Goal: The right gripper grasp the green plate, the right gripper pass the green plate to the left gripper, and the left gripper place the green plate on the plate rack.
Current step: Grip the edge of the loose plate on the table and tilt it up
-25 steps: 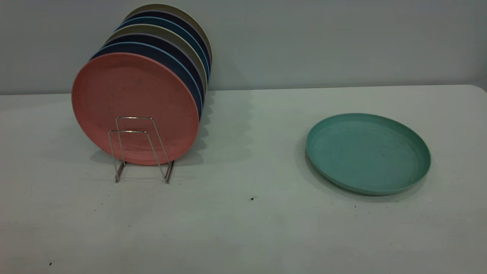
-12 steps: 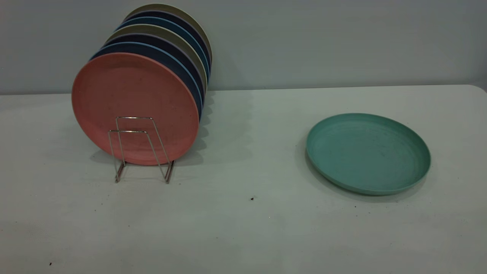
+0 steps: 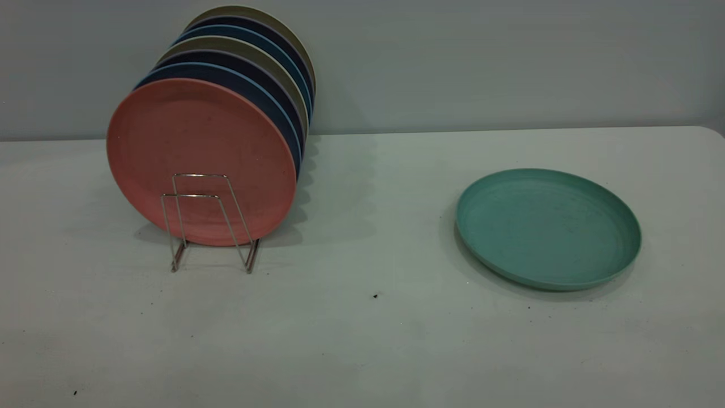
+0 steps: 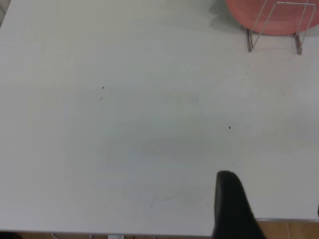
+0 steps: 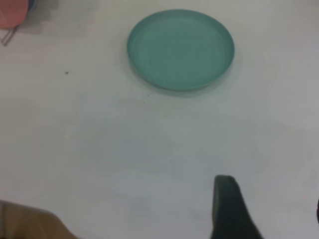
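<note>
The green plate [image 3: 548, 228] lies flat on the white table at the right, also seen in the right wrist view as the green plate [image 5: 180, 49]. The plate rack [image 3: 208, 222] stands at the left, its front wire loops bare before a salmon-pink plate [image 3: 201, 161]. Neither arm shows in the exterior view. My right gripper [image 5: 271, 191] hovers over bare table near the front edge, well short of the plate, open and empty. My left gripper [image 4: 272, 191] hangs open over the table's front edge, far from the plate rack [image 4: 274, 27].
Behind the pink plate, several upright plates [image 3: 249, 73] in dark blue and olive fill the rack. The white table [image 3: 362, 328] runs wide between rack and green plate. A grey wall stands behind.
</note>
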`<state>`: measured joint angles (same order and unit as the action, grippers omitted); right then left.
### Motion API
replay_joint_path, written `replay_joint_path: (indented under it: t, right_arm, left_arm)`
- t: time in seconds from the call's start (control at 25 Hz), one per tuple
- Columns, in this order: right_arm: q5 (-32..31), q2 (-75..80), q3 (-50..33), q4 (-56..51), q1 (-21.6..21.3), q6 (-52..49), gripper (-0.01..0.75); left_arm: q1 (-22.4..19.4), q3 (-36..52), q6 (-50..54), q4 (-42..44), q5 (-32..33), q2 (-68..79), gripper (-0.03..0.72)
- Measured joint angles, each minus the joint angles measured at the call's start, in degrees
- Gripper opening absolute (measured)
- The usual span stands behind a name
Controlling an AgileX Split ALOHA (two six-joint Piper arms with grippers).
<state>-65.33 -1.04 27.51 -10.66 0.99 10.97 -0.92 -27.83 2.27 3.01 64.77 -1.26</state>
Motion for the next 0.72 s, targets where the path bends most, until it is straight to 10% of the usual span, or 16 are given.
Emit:
replay_joint_path:
  t: [0.72]
  right_arm:
    - [21.33, 46.83, 8.45, -13.05, 0.0, 8.2, 0.549]
  left_arm:
    - [0.0, -20.27, -6.14, -1.92, -19.41, 53.02, 0.537]
